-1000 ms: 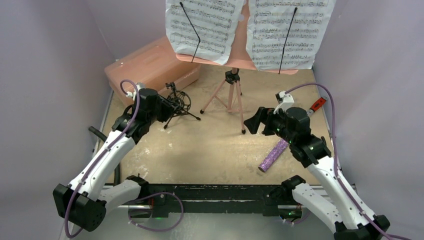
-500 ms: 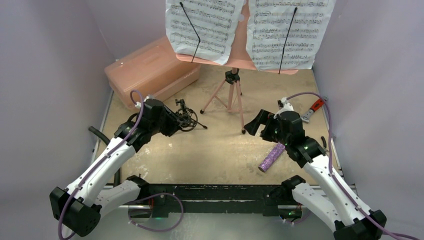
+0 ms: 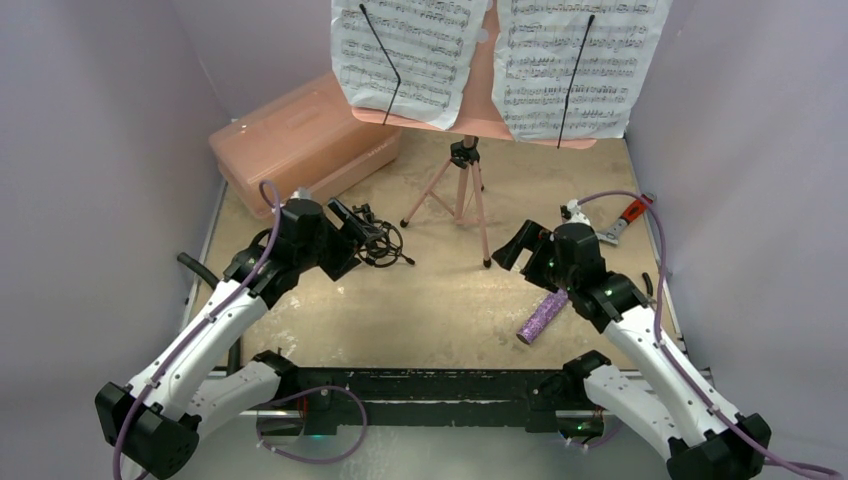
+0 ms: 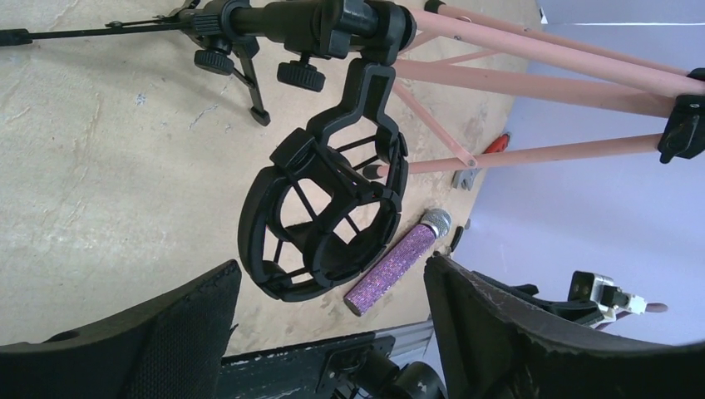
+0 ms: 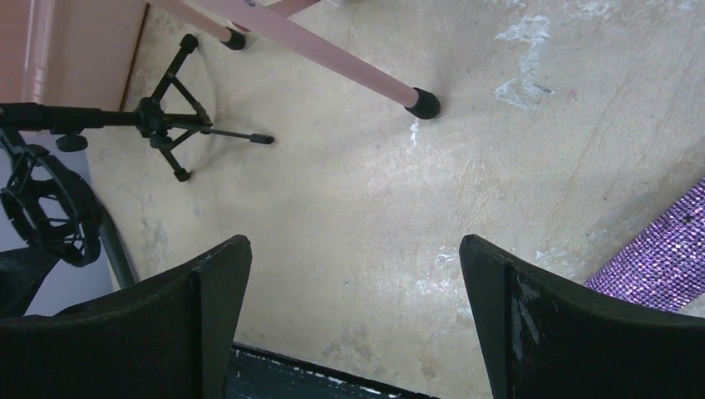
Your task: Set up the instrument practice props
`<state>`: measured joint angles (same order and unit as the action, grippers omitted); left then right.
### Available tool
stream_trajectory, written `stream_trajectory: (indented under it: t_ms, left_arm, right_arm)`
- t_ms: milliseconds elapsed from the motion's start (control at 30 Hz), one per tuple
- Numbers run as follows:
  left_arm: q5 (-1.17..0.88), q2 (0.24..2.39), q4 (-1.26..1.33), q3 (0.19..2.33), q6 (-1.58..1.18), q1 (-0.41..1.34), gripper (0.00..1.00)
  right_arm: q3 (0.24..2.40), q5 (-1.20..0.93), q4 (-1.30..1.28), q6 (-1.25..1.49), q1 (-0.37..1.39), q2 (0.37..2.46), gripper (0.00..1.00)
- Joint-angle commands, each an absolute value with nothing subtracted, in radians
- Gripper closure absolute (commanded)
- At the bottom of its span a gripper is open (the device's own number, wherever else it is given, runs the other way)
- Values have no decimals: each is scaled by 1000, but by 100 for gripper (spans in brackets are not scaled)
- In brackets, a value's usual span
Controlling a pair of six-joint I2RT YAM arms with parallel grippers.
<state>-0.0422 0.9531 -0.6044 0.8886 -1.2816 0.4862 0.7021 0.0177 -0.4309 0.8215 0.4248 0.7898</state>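
The pink music stand [image 3: 462,190] stands at the back centre with two white sheet-music pages [image 3: 410,55] [image 3: 575,60] on its desk. The black shock-mount mini tripod [image 3: 378,242] stands upright on its spread legs. Its ring [image 4: 320,220] hangs just ahead of my left gripper [image 3: 350,240], which is open and not touching it. The glittery purple microphone [image 3: 545,312] lies flat on the table, under the right arm. My right gripper [image 3: 520,250] stands open over bare table [image 5: 353,241], with the microphone [image 5: 665,249] off to its side.
A big pink plastic case [image 3: 300,135] sits at the back left, close behind the left gripper. A red-handled tool [image 3: 630,213] lies by the right wall. The stand's thin legs [image 4: 540,66] spread between the two grippers. Purple walls close in both sides.
My left gripper carried the mini tripod from near the case toward the middle, then opened and let go. The right gripper shifted slightly and stayed open.
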Motion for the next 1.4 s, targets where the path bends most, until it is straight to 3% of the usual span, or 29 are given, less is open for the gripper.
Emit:
stream_trajectory:
  t_ms: [0, 333, 667, 900, 1200, 1367]
  left_arm:
    - [-23, 917, -573, 905, -1261, 491, 20]
    - [-2, 823, -426, 899, -1134, 489, 18]
    - [83, 772, -303, 926, -1045, 489, 12]
    - [116, 795, -277, 966, -1051, 489, 11]
    - [97, 852, -229, 986, -1058, 490, 11]
    - [92, 859, -202, 982, -1061, 489, 11]
  right_arm:
    - [698, 79, -453, 855, 424, 812, 2]
    - [662, 184, -531, 924, 369, 894, 2]
    - [602, 217, -618, 878, 58, 923, 3]
    - [588, 247, -593, 906, 2, 1033, 5]
    - [632, 271, -427, 854, 2, 1193, 33]
    - [636, 292, -404, 829, 2, 1228, 63]
